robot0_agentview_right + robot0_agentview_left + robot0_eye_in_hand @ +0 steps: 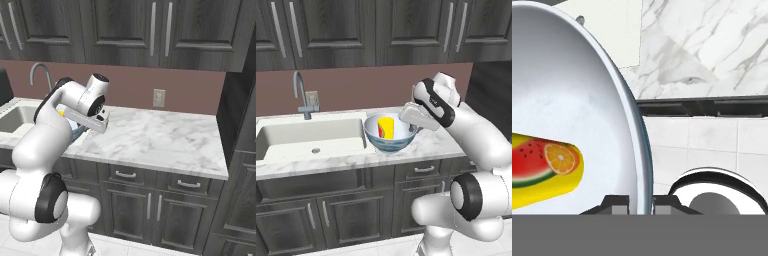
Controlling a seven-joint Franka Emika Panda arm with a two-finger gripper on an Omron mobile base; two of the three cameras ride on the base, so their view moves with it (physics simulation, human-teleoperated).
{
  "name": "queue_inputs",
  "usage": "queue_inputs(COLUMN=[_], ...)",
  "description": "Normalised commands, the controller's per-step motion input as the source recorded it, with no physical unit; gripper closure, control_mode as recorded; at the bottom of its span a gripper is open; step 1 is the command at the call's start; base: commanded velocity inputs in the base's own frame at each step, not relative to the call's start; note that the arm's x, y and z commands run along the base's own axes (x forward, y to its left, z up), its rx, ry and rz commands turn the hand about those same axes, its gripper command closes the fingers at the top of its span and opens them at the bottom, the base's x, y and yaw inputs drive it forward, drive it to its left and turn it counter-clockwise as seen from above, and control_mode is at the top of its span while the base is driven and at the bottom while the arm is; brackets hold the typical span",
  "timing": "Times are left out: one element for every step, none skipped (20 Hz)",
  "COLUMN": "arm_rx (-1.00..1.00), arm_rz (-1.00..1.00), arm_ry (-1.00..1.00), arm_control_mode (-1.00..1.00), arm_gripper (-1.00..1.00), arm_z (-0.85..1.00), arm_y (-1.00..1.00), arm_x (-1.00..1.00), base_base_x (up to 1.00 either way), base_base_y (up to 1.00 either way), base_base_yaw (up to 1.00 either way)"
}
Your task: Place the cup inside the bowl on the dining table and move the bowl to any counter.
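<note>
The gripper (641, 202) pinches the thin rim of the bowl (387, 141), one fingertip inside the wall and one outside. The bowl hangs in the air in front of the counter (351, 160) and sink (311, 136), with the cup (385, 127) lying on its side inside it. The glossy bowl looks rigid, slippery and breakable, and the loose cup could shift if tilted, so the rim is the natural hold, kept level. The arm reaches forward from the base, elbow raised, wrist bent down toward the bowl's near-right edge.
</note>
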Motion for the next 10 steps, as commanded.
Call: queue_inputs(arm_rx=[0.0,0.0,0.0,0.0,0.01,0.05,0.07,0.09,0.09,0.09], arm_rz=[0.0,0.0,0.0,0.0,0.0,0.0,0.0,0.0,0.0,0.0], arm_ry=[0.0,0.0,0.0,0.0,0.0,0.0,0.0,0.0,0.0,0.0], arm_control_mode=[-1.0,-1.0,-1.0,-1.0,-1.0,-1.0,-1.0,-1.0,-1.0,-1.0], arm_gripper=[1.0,1.0,1.0,1.0,1.0,1.0,1.0,1.0,1.0,1.0], arm_z=[0.0,0.0,0.0,0.0,-0.06,-0.19,-0.26,-0.3,-0.31,-0.32], arm_y=[0.0,0.0,0.0,0.0,0.0,0.0,0.0,0.0,0.0,0.0], arm_x=[0.0,0.0,0.0,0.0,0.0,0.0,-0.03,-0.04,-0.05,-0.05], base_base_x=[0.0,0.0,0.0,0.0,0.0,0.0,0.0,0.0,0.0,0.0], base_base_y=[0.0,0.0,0.0,0.0,0.0,0.0,0.0,0.0,0.0,0.0], base_base_yaw=[0.0,0.0,0.0,0.0,0.0,0.0,0.0,0.0,0.0,0.0])
